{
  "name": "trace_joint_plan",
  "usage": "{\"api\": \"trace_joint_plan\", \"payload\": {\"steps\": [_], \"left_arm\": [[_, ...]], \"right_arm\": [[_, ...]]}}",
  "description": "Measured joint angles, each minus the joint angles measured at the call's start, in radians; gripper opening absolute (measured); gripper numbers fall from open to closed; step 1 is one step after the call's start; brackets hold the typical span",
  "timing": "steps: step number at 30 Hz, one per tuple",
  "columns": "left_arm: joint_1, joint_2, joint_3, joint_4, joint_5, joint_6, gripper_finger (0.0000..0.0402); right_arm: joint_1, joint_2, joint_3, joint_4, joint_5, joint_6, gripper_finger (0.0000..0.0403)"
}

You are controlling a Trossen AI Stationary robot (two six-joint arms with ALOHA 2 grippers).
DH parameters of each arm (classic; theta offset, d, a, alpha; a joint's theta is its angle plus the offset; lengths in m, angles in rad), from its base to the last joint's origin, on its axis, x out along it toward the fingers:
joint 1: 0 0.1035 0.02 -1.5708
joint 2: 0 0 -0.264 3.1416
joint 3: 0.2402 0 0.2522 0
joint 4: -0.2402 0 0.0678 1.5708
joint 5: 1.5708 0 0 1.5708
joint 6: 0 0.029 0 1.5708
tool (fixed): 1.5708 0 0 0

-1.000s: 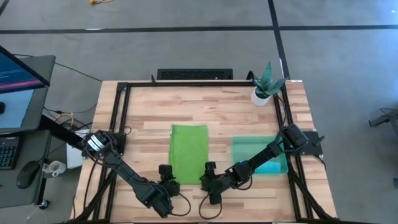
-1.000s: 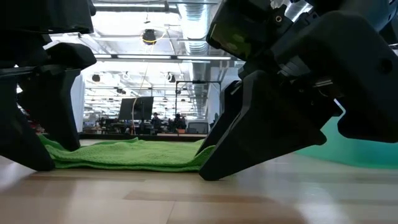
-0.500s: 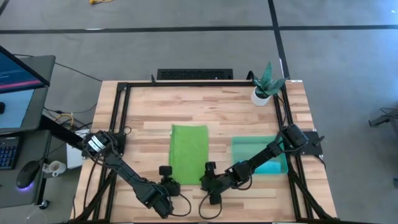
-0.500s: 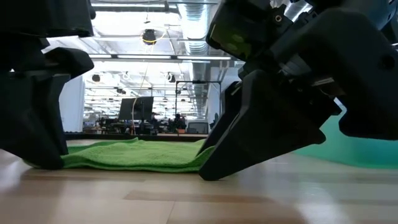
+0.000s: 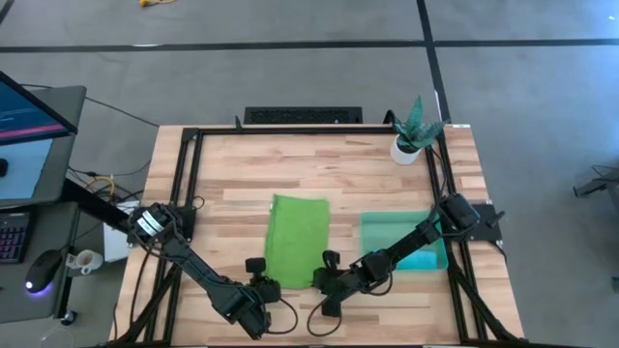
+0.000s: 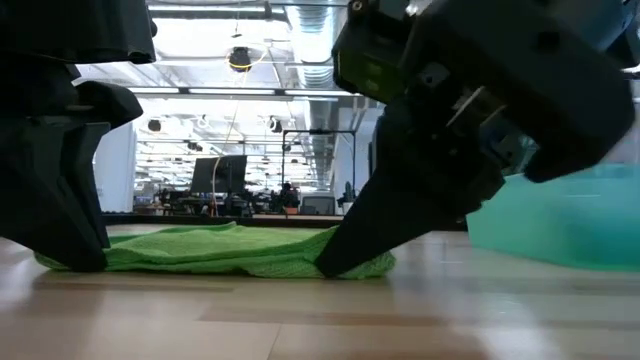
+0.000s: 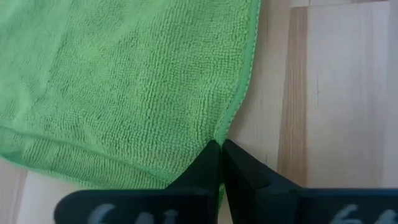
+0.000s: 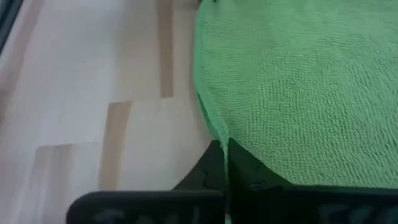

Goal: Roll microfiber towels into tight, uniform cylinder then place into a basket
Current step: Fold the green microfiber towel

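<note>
One green towel point(image 5: 299, 240) lies flat on the wooden bench point(image 5: 232, 184), left of one teal basket point(image 5: 392, 230). One blue towel point(image 5: 426, 258) lies in the basket, partly hidden by the right arm. The left pincer point(image 5: 259, 286) is closed on the towel's near left corner; its wrist view shows the fingers point(image 7: 208, 171) pressed together over the hem. The right pincer point(image 5: 327, 282) is closed on the near right corner. One potted plant point(image 5: 414, 126) stands at the far right corner of the bench.

One camera looks straight down; another sits level at tabletop; both wrist cameras press close on the green towel point(image 5: 296, 241).
</note>
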Motion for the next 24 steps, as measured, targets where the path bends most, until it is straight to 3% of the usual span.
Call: {"api": "trace_joint_plan", "payload": {"steps": [14,24], "left_arm": [[-0.032,0.007,0.05,-0.057,-0.028,0.015,0.0],[-0.041,0.009,0.131,-0.117,-0.016,0.061,0.0]], "right_arm": [[0.023,0.001,0.047,-0.021,-0.03,-0.076,0.0013],[0.03,0.001,0.107,-0.164,-0.038,-0.08,0.0012]]}}
